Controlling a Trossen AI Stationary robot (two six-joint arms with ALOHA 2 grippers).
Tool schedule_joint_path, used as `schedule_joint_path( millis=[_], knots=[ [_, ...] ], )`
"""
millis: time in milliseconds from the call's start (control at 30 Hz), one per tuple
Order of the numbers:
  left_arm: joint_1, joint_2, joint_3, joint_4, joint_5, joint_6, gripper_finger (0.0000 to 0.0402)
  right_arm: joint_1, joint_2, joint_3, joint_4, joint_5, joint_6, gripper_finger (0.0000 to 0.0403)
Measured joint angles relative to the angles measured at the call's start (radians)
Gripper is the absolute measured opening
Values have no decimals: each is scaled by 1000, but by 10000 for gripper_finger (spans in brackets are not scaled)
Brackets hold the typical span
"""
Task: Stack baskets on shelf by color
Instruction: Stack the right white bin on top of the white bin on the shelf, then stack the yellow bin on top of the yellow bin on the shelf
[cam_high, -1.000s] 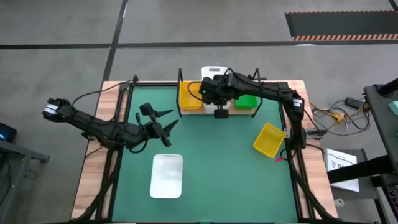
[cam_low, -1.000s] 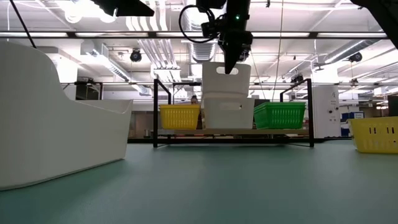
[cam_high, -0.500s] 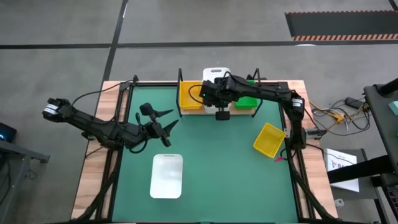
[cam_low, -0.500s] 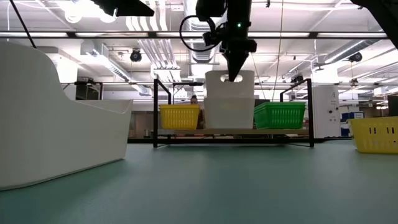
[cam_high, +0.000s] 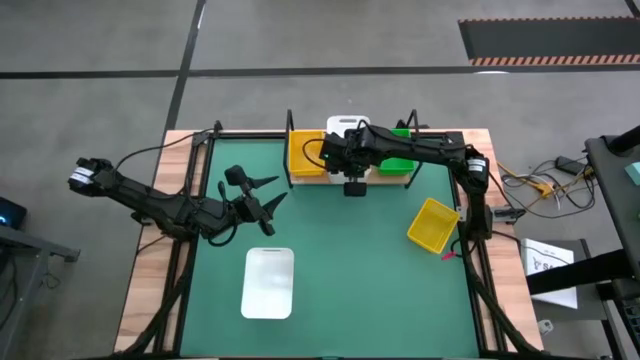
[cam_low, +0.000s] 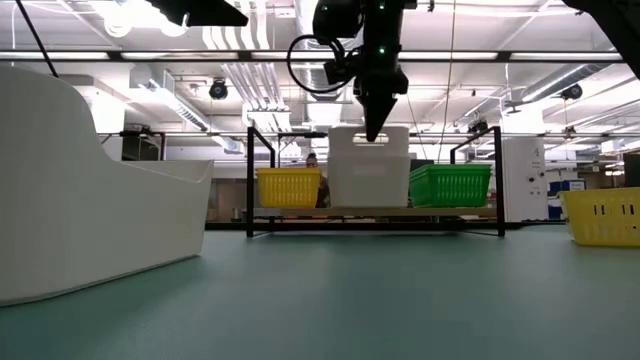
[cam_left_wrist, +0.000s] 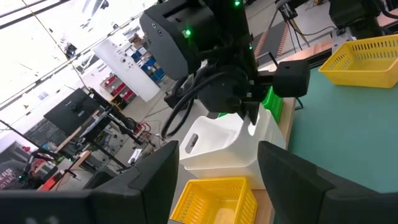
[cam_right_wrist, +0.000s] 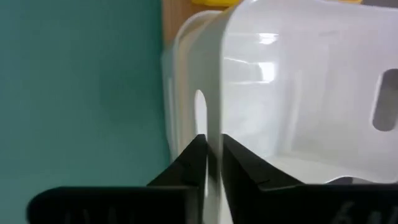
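Bright ceiling strip lights (cam_low: 480, 55) (glaring in low view), soft shadows

We see two dark, slim, jointed arms trailing looped black cables, the left arm (cam_high: 150, 203) ending in pointed black fingers, the right arm (cam_high: 430, 150) showing a small green light at its wrist.

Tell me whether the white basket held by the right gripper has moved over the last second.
Yes. In the low view the white basket has dropped toward the shelf, nesting into the white one below, its top still above the green basket.
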Motion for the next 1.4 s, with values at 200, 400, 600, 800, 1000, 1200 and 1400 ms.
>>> schedule_joint_path(
  millis=[200, 400, 600, 800, 1000, 1200, 1400],
  knots=[
    [0, 0, 0, 0, 0, 0, 203, 0, -2, 33, -37, -16, 4, 90],
    [0, 0, 0, 0, 0, 0, 203, 3, -47, 65, -97, -123, 135, 119],
    [0, 0, 0, 3, 0, -25, 203, 117, -207, -133, 40, -169, 189, 94],
    [0, 2, 0, 56, 0, -28, 203, 306, -421, -548, 598, -160, 219, 44],
    [0, 23, 0, 162, 0, -28, 203, 457, -510, -959, 1233, -139, 101, 11],
    [-1, 81, 0, 192, 4, -66, 203, 497, -540, -1149, 1438, -146, 91, 9],
    [-1, 185, 0, 189, 15, -211, 203, 508, -589, -1209, 1442, -137, 183, 9]
  ],
)
